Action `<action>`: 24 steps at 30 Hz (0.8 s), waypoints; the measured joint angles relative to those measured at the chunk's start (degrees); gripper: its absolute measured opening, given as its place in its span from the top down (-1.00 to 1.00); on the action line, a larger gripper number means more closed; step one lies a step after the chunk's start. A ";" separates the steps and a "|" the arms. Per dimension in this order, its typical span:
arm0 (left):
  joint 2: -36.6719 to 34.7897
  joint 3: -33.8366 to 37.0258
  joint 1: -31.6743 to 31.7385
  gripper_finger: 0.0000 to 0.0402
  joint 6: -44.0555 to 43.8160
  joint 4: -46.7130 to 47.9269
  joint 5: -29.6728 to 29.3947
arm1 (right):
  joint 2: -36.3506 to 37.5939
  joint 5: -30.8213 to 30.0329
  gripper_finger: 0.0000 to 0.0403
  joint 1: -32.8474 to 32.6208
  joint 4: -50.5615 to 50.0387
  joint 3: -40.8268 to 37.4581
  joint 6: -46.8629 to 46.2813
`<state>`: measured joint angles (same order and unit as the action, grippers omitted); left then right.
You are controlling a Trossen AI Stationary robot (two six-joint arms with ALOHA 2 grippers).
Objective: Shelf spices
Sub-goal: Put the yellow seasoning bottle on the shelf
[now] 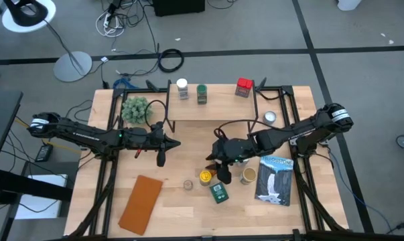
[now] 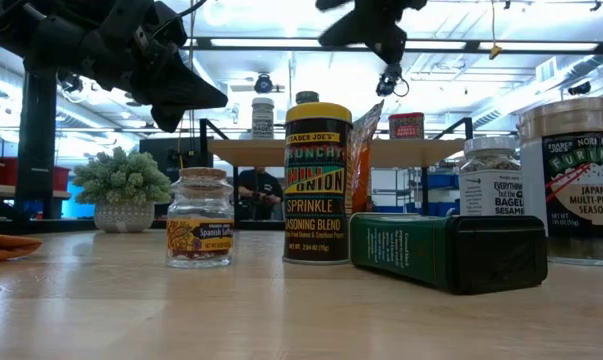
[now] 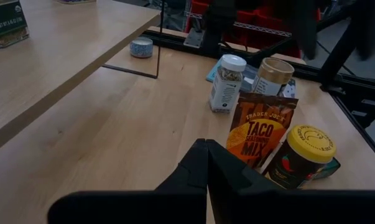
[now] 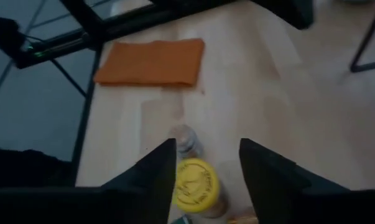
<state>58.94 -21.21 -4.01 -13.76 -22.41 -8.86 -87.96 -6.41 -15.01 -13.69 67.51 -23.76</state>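
The right tool (image 4: 206, 171) hangs over the cluster of spices near the front of the surface (image 1: 188, 214), its fingers spread apart and framing the yellow-lidded onion sprinkle jar (image 4: 195, 183) from above, with nothing yet between them. That reads as the approach to a pick: the jar looks like the chosen target. The shelf (image 1: 212, 110) already carries a white-lidded jar (image 1: 182, 89), a green-lidded jar (image 1: 202, 94) and a red box (image 1: 244, 87) along its back edge. The left tool (image 3: 206, 168) waits mid-surface, its fingers pressed together and empty. Around the yellow jar crowd the taco mix packet (image 3: 260, 134), a dark green tin (image 2: 446, 250) and a small saffron jar (image 2: 200, 218); how much clearance the fingers have is hard to judge. The next move calls for a straight descent, a firm close on the lid or body without nudging the neighbours, then a lift toward the shelf's open plank.
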 joint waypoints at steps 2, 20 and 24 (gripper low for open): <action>0.00 0.00 0.00 0.97 0.01 -0.02 -0.04 | 0.00 0.10 -0.02 -0.48 1.73 0.00 0.24; 0.01 0.00 -0.02 0.97 -0.04 -0.69 -0.24 | -14.86 0.57 -0.42 -2.77 1.95 6.85 10.96; 0.02 0.00 -0.02 0.97 -0.37 -0.55 -0.22 | -18.97 -0.88 -0.41 -3.11 -6.92 15.18 14.56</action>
<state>58.96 -21.21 -4.03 -14.13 -22.96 -9.08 -106.94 -7.29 -18.13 -20.61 82.69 -9.20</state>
